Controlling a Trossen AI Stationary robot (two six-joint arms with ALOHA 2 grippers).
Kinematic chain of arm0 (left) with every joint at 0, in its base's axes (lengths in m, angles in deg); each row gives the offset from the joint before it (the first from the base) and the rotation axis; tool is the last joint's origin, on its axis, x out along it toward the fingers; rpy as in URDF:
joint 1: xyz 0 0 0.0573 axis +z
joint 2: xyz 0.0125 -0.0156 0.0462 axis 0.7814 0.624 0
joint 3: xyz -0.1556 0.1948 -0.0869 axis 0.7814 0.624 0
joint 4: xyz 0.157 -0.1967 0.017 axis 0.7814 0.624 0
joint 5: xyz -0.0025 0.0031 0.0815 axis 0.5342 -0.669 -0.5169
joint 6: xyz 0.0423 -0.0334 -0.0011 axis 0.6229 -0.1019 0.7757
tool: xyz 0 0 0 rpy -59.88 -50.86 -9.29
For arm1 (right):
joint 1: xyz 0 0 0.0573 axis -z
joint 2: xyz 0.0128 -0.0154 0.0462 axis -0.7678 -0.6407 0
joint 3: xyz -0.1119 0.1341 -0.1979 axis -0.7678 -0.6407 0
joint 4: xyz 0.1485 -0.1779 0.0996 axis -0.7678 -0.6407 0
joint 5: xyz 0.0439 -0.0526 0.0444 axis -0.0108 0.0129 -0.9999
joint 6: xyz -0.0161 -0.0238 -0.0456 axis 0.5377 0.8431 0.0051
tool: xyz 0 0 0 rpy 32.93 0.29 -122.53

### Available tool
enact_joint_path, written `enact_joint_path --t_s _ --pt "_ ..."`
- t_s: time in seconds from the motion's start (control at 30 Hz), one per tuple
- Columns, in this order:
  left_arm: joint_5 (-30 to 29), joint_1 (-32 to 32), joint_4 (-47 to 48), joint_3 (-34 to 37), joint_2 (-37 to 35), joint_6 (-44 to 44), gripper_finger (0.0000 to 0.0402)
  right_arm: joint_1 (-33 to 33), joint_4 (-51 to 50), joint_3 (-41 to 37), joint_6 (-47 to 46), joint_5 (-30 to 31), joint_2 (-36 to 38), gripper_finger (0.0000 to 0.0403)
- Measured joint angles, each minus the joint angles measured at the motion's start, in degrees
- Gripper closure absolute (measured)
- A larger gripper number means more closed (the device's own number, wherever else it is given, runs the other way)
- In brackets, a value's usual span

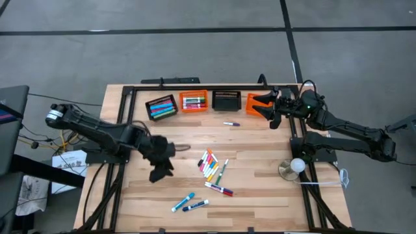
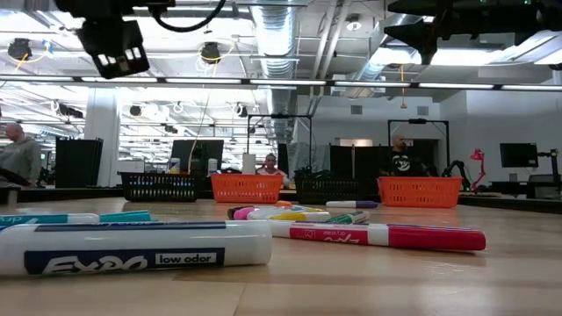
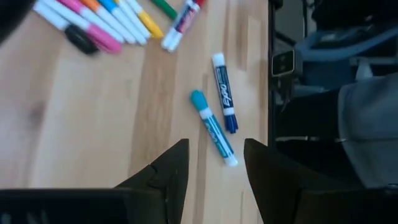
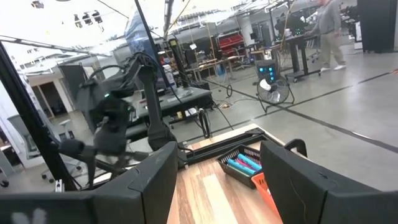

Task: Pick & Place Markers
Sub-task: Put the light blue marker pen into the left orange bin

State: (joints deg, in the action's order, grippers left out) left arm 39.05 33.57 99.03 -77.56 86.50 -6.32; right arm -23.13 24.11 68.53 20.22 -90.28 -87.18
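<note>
A cluster of coloured markers [image 1: 211, 166] lies flat on the wooden table at its middle. A teal marker [image 3: 213, 127] and a blue marker [image 3: 224, 93] lie side by side near the front edge. One purple marker [image 1: 231, 123] lies alone toward the back. My left gripper [image 1: 157, 174] hangs open above the table, left of the cluster; in its wrist view [image 3: 216, 149] the teal and blue markers lie just ahead of its fingers. My right gripper [image 1: 259, 104] stands open and level over the far right orange basket [image 1: 251, 112], nothing between its fingers [image 4: 217, 158].
Along the back edge stand a black basket with markers [image 1: 161, 107], an orange basket with markers [image 1: 193, 101], a black basket [image 1: 226, 100] and the far right orange one. A round white object on a stand [image 1: 296, 167] sits by the right edge. Bare wood lies at front left.
</note>
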Motion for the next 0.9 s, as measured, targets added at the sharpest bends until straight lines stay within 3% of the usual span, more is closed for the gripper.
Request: enact_joint_path --t_s 0.5,0.77,0.9 --pt "-3.9 -13.0 -14.0 0.0 14.6 -12.4 0.0248 0.0 -4.3 0.0 -0.1 0.0 0.0 0.0184" --pt "-7.9 -14.0 -16.0 -0.9 18.2 -21.6 0.0248 0.0 -5.9 0.0 0.0 0.0 0.0 0.0184" --pt "-10.7 -14.8 -16.8 -4.2 20.7 -22.1 0.0248 0.0 -6.0 0.0 0.0 0.0 0.0 0.0184"
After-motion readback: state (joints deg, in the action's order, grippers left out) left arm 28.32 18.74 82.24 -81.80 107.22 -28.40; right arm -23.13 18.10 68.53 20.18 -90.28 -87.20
